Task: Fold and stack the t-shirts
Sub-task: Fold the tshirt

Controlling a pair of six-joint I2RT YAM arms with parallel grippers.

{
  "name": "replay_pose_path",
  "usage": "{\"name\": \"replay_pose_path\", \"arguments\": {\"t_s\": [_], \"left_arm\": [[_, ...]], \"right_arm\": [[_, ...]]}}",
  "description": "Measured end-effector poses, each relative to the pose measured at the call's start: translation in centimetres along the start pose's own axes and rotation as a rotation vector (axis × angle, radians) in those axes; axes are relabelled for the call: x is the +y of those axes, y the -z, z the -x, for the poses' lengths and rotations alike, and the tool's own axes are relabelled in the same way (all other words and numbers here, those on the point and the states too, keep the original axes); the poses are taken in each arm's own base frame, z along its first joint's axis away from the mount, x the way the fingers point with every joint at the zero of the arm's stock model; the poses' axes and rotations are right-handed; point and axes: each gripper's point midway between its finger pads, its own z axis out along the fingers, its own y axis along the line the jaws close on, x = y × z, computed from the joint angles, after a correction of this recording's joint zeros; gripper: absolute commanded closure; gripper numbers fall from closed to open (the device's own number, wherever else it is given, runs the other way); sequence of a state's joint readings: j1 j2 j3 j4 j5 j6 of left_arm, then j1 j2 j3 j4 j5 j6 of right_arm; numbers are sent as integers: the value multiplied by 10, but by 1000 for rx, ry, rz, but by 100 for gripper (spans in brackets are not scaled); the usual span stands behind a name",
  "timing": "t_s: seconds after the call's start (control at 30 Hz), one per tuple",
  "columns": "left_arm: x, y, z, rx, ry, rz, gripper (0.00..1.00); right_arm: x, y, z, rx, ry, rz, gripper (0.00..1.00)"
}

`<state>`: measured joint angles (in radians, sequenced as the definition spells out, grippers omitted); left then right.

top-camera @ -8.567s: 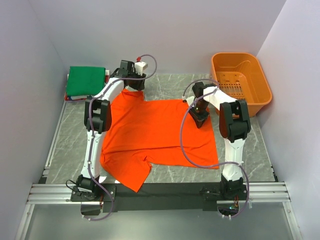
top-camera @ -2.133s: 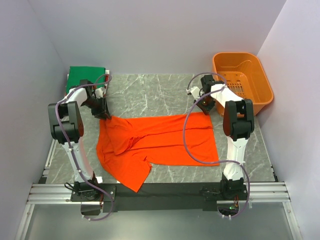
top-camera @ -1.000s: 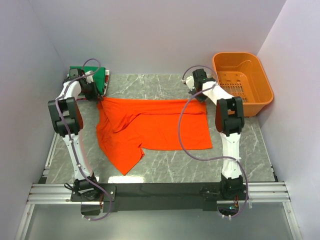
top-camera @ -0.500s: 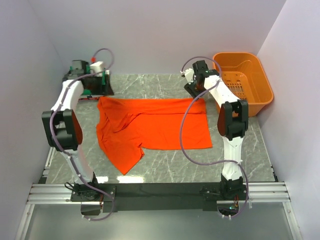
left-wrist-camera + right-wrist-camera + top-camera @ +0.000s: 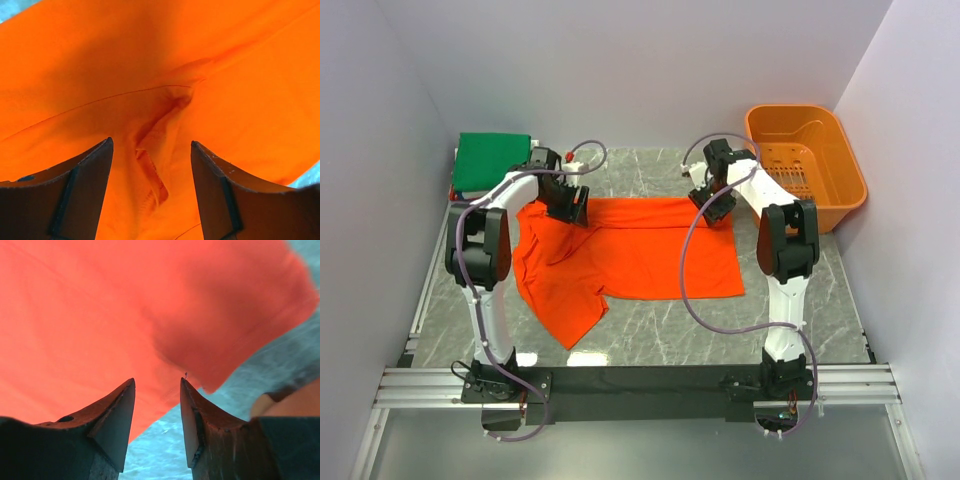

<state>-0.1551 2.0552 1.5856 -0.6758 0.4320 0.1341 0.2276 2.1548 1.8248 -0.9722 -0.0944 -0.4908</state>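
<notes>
With the left end effector [image 5: 151,141] and right end effector [image 5: 157,379] gaping apart over the shirt [image 5: 650,260], they should pinch the edge below evenly.

Lab robot cell, blank walls [image 5: 640,60], aluminium frame [image 5: 420,385]

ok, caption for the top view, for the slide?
Top view: left gripper and right gripper open over the orange shirt, at its far edge; green shirt far left, basket far right.
</notes>
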Motion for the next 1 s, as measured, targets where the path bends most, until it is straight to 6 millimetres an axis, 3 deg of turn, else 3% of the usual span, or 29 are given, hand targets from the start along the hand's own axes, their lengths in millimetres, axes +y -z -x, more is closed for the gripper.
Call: {"name": "replay_pose_path", "arguments": {"t_s": [0.27, 0.43, 0.57, 0.67, 0.77, 0.87, 1.0], "left_arm": [[-11, -6, -9, 38, -12, -21, 46], [-36, -16, -32, 109, -39, -91, 61], [-58, -17, -46, 151, -69, -167, 65], [-73, -4, -50, 149, -121, -217, 65], [-76, 28, -48, 99, -155, -218, 63], [-57, 68, -40, 20, -146, -181, 60], [4, 107, -54, -34, -51, -49, 56]], "right_arm": [[7, 4, -14, 25, -7, 12, 53], [5, 5, -15, 23, -10, 9, 54], [5, 5, -16, 27, -11, 9, 57], [6, 6, -17, 26, -10, 13, 63], [9, 10, -22, 32, -9, 22, 71], [18, 16, -32, 40, -8, 43, 74], [35, 22, -60, 82, -8, 80, 74]]}}
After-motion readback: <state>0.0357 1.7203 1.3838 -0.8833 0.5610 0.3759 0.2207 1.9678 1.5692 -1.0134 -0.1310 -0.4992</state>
